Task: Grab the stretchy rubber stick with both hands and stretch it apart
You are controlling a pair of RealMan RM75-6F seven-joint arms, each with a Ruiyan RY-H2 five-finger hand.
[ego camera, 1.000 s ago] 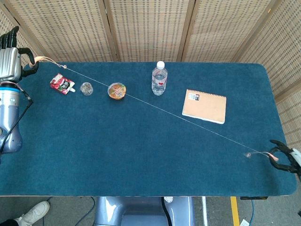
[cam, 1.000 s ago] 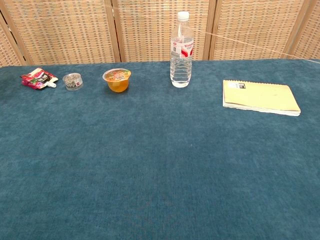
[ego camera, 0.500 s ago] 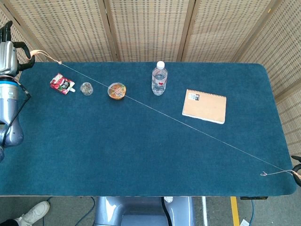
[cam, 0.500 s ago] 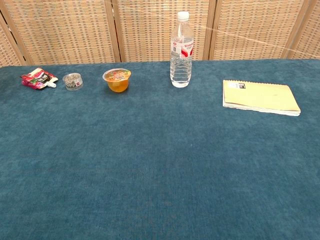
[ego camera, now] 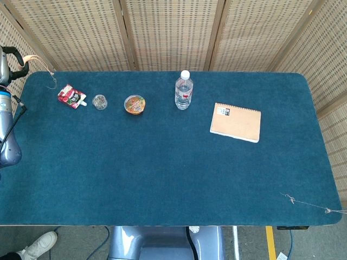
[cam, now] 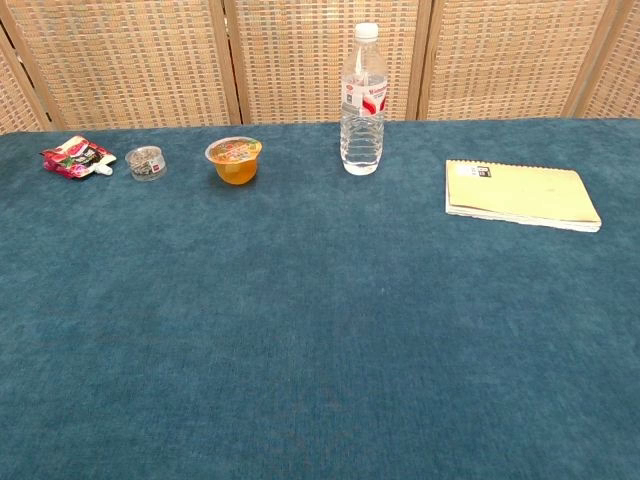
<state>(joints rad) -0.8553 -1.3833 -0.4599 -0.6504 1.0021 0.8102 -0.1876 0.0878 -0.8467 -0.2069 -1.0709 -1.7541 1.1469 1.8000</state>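
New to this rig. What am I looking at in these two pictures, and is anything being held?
A two-armed robot with fingered hands works at a blue table. One picture looks down from its head, the other forward from its chest. On the table are a red pouch, clear cup, jelly cup, water bottle and notebook. Only the left hand shows, at the head view's edge, holding a thin rubber strand. A second strand trails from the unseen right hand near the right corner.

Just right of the left hand (ego camera: 6,60) lies the pouch (ego camera: 71,96), then the small cup (ego camera: 100,102), jelly cup (ego camera: 134,104), bottle (ego camera: 184,90), and farthest, the notebook (ego camera: 236,122).
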